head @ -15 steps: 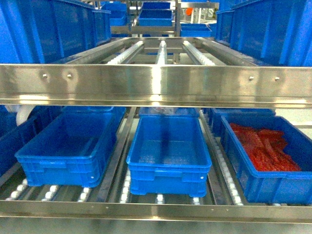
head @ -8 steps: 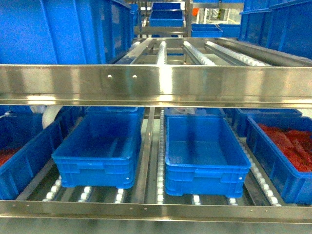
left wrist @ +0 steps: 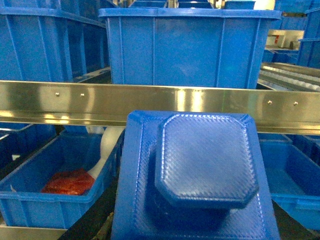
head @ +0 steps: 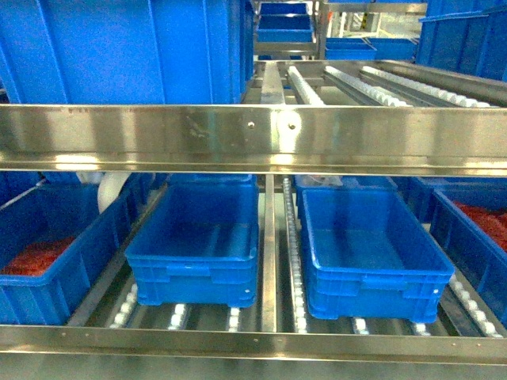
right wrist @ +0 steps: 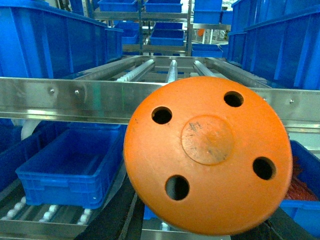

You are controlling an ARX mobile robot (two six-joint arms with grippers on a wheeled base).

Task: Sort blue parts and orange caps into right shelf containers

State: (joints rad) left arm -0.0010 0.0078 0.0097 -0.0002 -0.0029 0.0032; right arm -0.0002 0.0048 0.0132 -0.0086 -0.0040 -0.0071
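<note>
head view: two blue crates sit side by side on the lower shelf rollers, the left crate (head: pixel 198 237) and the middle crate (head: pixel 368 245), both looking empty. the outer crate at far left (head: pixel 47 253) and the one at far right (head: pixel 479 237) hold red-orange pieces.

left wrist view is filled by a blue part (left wrist: pixel 200 170); right wrist view by an orange cap (right wrist: pixel 207 162). neither pair of jaws shows, so grip cannot be told.

judgement: both items likely carried, not yet dropped; sorting partly done.
</note>
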